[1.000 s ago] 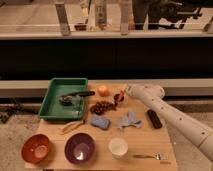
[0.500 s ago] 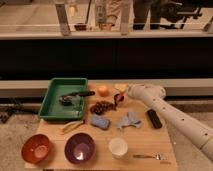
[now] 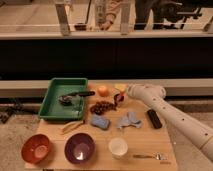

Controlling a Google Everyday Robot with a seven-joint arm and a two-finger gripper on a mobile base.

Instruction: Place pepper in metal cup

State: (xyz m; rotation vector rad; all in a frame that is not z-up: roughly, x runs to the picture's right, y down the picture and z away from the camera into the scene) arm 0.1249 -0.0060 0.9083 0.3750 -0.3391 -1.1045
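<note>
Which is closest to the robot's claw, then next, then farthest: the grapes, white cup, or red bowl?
The claw is over the table, toward its back.
1. grapes, just beside it.
2. white cup, front centre.
3. red bowl, front corner, picture's left.

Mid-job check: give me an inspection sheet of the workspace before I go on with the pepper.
Surface: wooden table, crowded.
Job's things: pepper, a small red shape right at the gripper, whether it is held cannot be told; metal cup, dark grey, seems to sit in the green tray.
Clutter: orange fruit, grape cluster, blue sponge, grey cloth, black block, white cup, purple bowl, red bowl, fork.
Grippers: gripper, low over the table's back middle, just right of the grape cluster.
Cables: nothing seen.
Surroundings: dark barrier behind the table.
</note>
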